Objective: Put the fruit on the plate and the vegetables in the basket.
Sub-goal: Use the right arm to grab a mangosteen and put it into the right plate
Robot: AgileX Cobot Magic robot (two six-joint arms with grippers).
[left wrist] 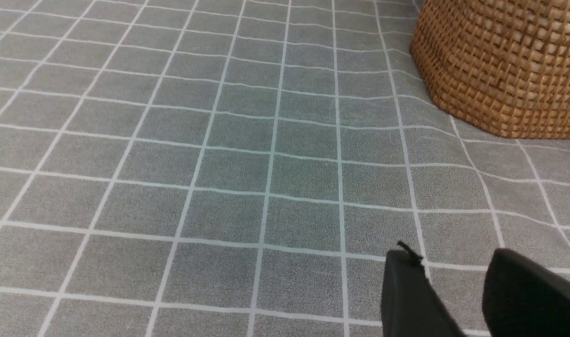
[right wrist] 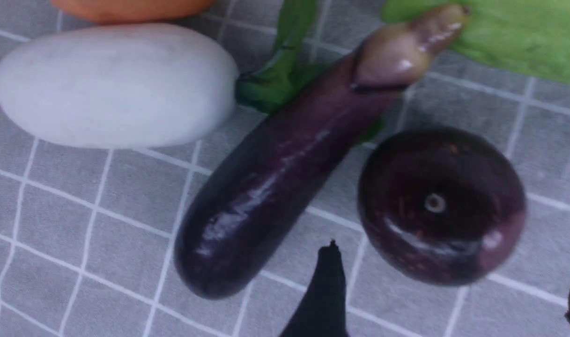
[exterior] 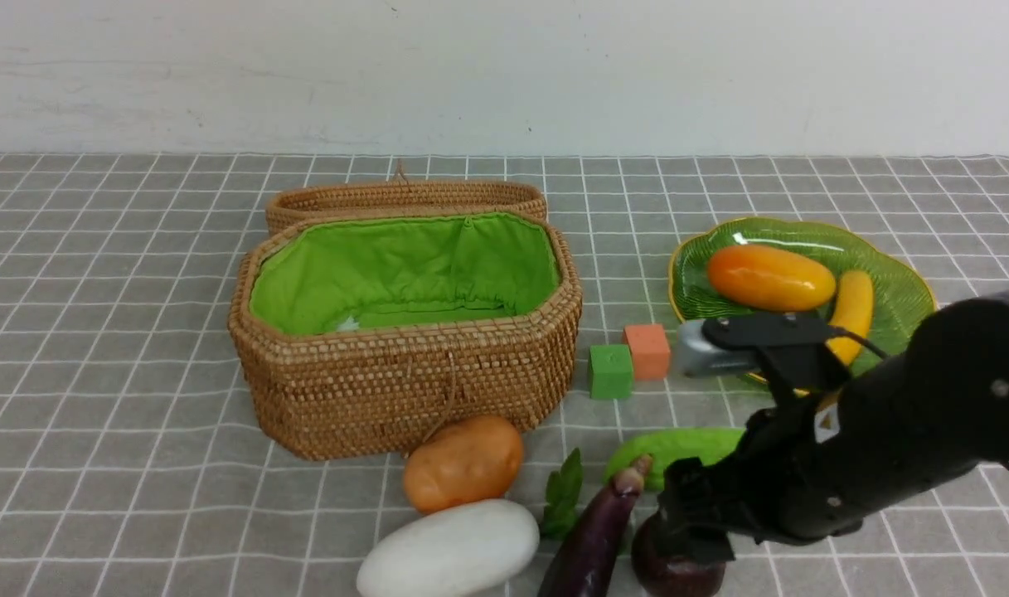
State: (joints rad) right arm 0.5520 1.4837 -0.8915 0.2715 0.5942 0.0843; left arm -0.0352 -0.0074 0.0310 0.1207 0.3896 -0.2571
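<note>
The green plate (exterior: 902,286) at the right holds the mango (exterior: 769,278) and the banana (exterior: 852,308). The open wicker basket (exterior: 405,381) stands mid-table. In front of it lie the potato (exterior: 463,463), white gourd (exterior: 450,549), leaf sprig (exterior: 564,493), cucumber (exterior: 678,446) and eggplant (exterior: 595,539). My right gripper (right wrist: 453,299) hangs open just above the dark purple round fruit (right wrist: 441,206), which lies ahead of its fingertips, untouched, beside the eggplant (right wrist: 285,173). My left gripper (left wrist: 448,255) is open and empty over bare cloth near the basket's side (left wrist: 505,70).
A green cube (exterior: 610,371) and an orange cube (exterior: 647,351) sit between basket and plate. The basket's lid (exterior: 405,197) lies folded back behind it. The right arm (exterior: 885,431) covers the plate's near rim. A grey checked cloth covers the table.
</note>
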